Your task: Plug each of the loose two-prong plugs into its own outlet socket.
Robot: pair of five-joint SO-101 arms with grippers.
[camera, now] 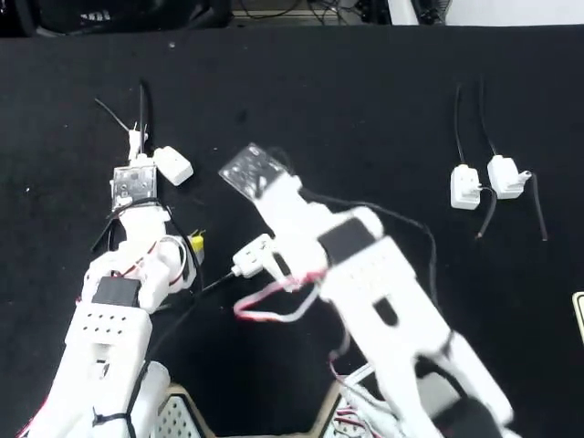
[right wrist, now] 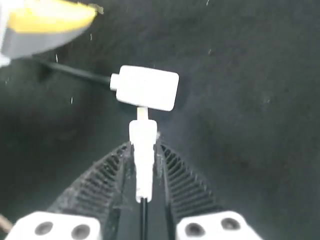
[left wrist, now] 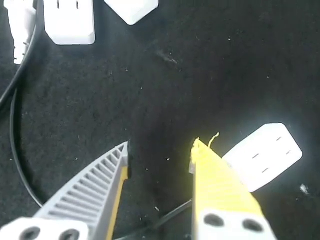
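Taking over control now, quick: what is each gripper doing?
Left gripper: open, holding nothing.
Right gripper: closed on a white plug.

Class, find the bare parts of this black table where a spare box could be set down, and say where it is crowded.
Bare: the wide stretch between the right arm and the two white blocks toward the table's right side; also the far strip along the back edge. Crowded: between the arms, around the corded socket and loose wires.
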